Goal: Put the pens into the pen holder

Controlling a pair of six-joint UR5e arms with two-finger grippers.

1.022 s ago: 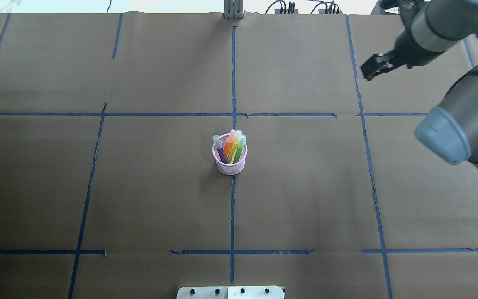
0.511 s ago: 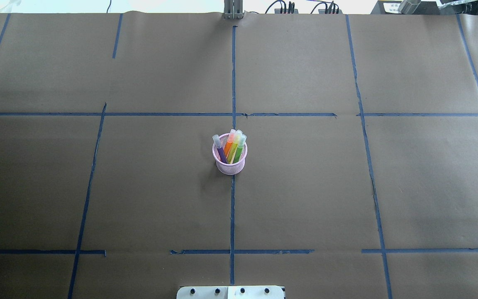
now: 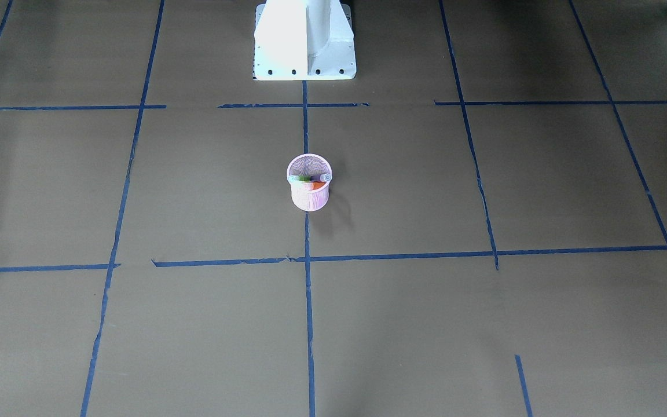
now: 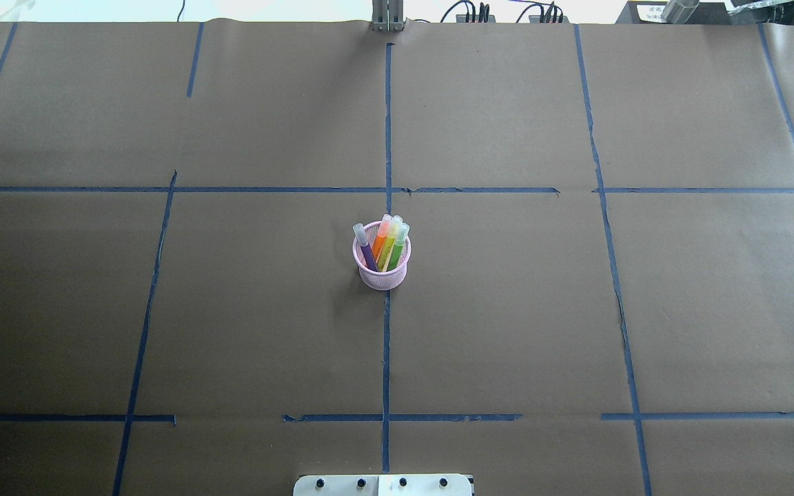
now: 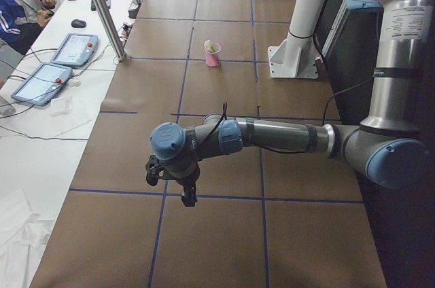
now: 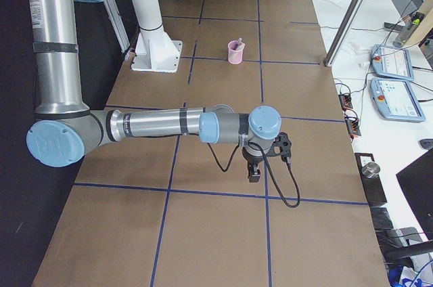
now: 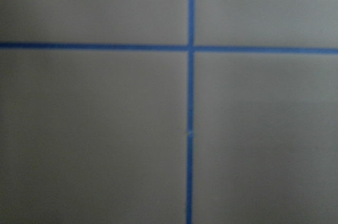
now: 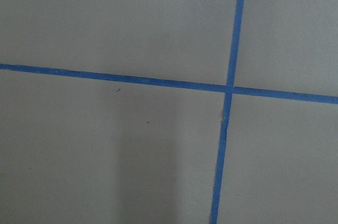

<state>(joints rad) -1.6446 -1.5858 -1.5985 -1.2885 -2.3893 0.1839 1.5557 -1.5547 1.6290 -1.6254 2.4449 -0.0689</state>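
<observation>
Pink mesh pen holder (image 4: 382,270), likely light, tippy; stiff pens (image 4: 388,245) leaning to 12 o'clock, graspable below caps; left gripper (image 5: 188,198), right gripper (image 6: 254,175) finger gap indiscernible.

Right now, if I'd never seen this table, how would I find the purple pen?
In the middle of the brown table stands a small pink mesh pen holder. Inside, seen from overhead, the purple pen leans on the left, apart from the other pens; it is the only dark one.
</observation>
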